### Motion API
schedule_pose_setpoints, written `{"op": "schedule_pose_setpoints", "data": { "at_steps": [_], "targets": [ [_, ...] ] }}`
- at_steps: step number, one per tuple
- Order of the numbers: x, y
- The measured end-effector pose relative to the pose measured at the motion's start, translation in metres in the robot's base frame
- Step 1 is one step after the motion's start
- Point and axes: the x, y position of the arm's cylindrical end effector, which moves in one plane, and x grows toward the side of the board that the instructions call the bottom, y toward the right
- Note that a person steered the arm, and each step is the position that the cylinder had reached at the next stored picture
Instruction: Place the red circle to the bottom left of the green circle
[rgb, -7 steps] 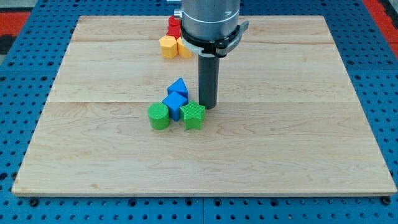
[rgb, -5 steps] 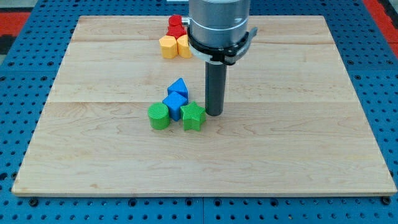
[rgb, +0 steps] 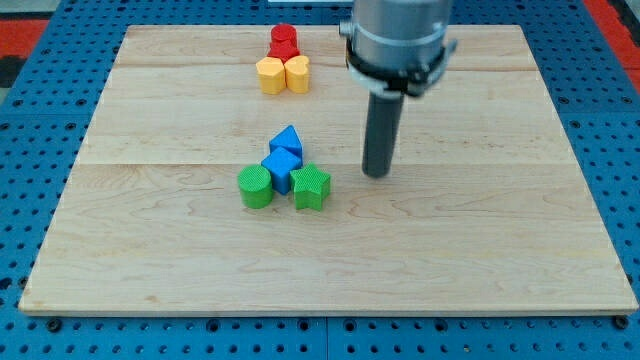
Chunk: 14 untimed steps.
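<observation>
The red circle (rgb: 285, 35) sits near the view's top edge of the board, with another red block (rgb: 282, 51) just below it. The green circle (rgb: 255, 186) stands near the board's middle, at the left of a cluster. My tip (rgb: 376, 173) rests on the board to the right of that cluster, about 50 px right of the green star-shaped block (rgb: 311, 187). It touches no block and is far from the red circle.
A yellow hexagon-like block (rgb: 269, 74) and a yellow heart-shaped block (rgb: 296, 74) lie under the red blocks. A blue cube (rgb: 281, 167) and a blue triangular block (rgb: 287, 141) sit between the green blocks. The wooden board (rgb: 520, 240) lies on a blue pegboard.
My tip has slid to the view's right, away from the green star block it stood beside. No block has moved.
</observation>
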Motion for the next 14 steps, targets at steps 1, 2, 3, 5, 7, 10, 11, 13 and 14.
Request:
{"op": "schedule_pose_setpoints", "data": {
  "at_steps": [1, 2, 3, 5, 7, 10, 11, 13, 14],
  "targets": [
    [-0.046, -0.041],
    [-0.041, -0.080],
    [-0.039, -0.080],
    [-0.032, -0.057],
    [-0.027, -0.136],
    [-0.130, -0.015],
    [-0.186, -0.052],
    [-0.212, -0.143],
    [-0.186, -0.177]
  ]
}}
